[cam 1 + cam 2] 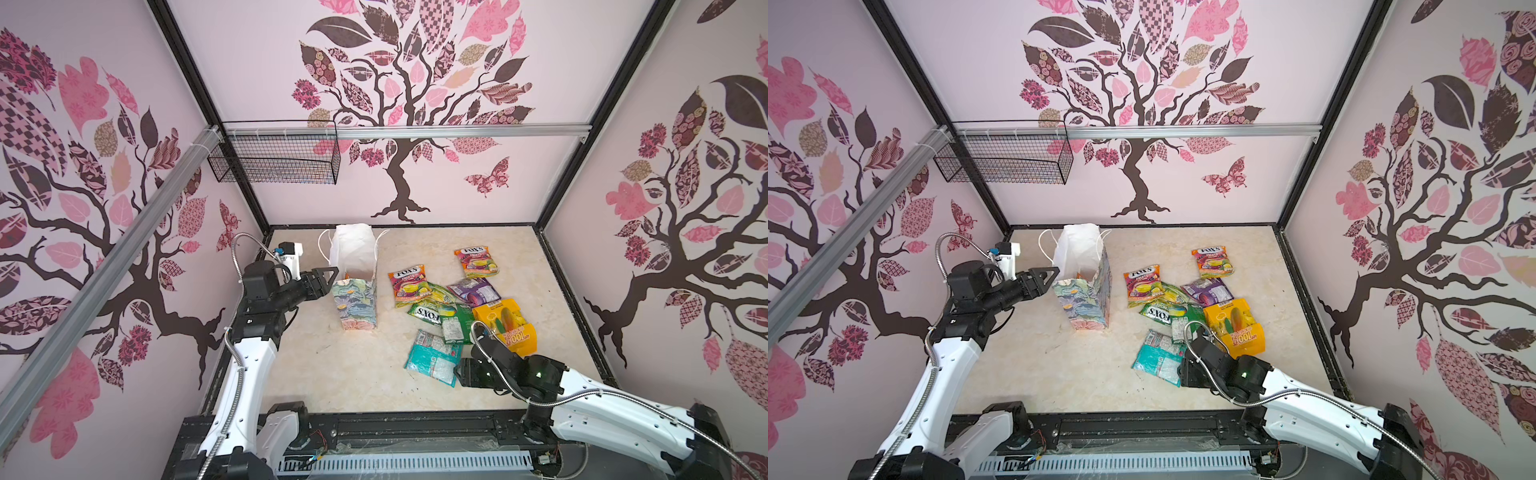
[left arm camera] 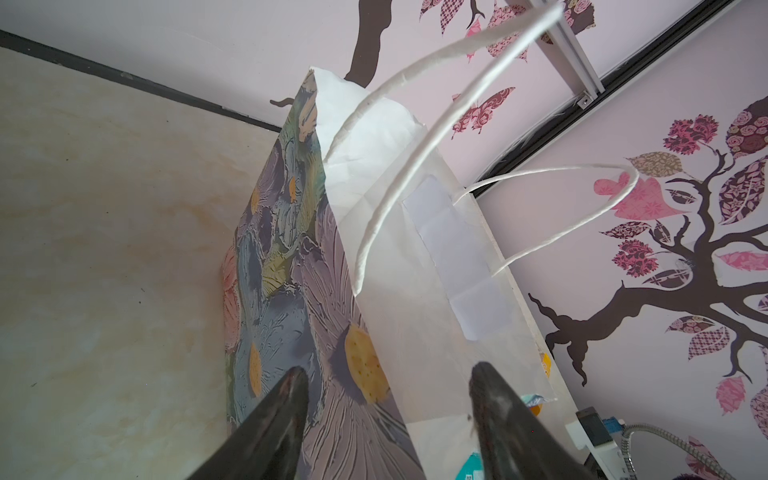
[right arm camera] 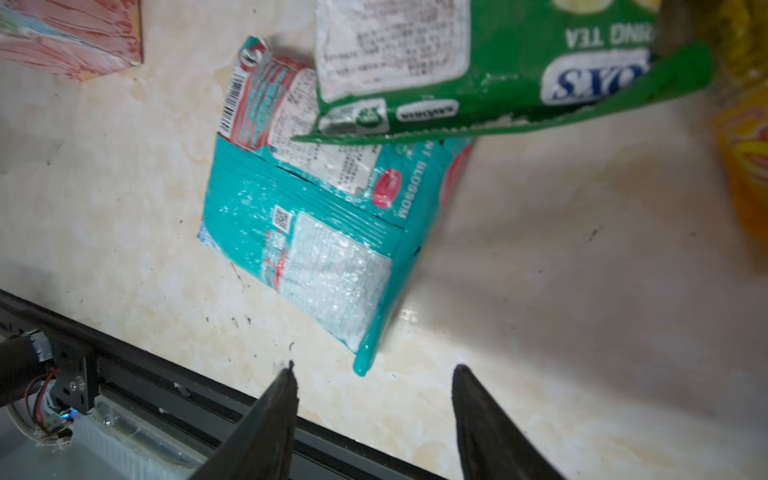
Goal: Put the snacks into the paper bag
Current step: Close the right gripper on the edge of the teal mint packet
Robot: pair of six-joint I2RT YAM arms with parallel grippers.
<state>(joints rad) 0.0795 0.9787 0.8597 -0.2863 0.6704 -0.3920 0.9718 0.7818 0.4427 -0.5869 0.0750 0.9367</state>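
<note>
Checking the scene: paper bag (image 1: 355, 309) stood upright on the tabletop (image 1: 332, 374), left of centre, mouth up, white inside showing. L gripper (image 1: 330, 277) sat at the bag's left rim. Wrist view had the L fingers (image 2: 282, 407) spread well apart astride the wall edge, one outside on the floral print, one over the white inside. Not pinched on the paper, nothing held.

Snacks (image 1: 453, 307) lay loose on the tabletop right of the bag, none touching it:
- orange FOX'S pkt (image 1: 406, 286) nearest the bag
- 2nd orange pkt (image 1: 476, 262) farther back, right
- purple pkt (image 1: 473, 291) just in front of the 2nd orange one
- green pkt (image 1: 442, 318) mid-pile
- yellow pkt (image 1: 505, 322) at the right
- teal pkt (image 1: 432, 357) nearest the robot

Green pkt's edge lay over the teal pkt's far end.

R gripper (image 3: 374, 370) hovered low at the teal pkt's right side. R fingers (image 3: 270, 424) were parted wide w/ nothing between them. Pkt corner sat just ahead of the tips; couldn't tell if it touched.
</note>
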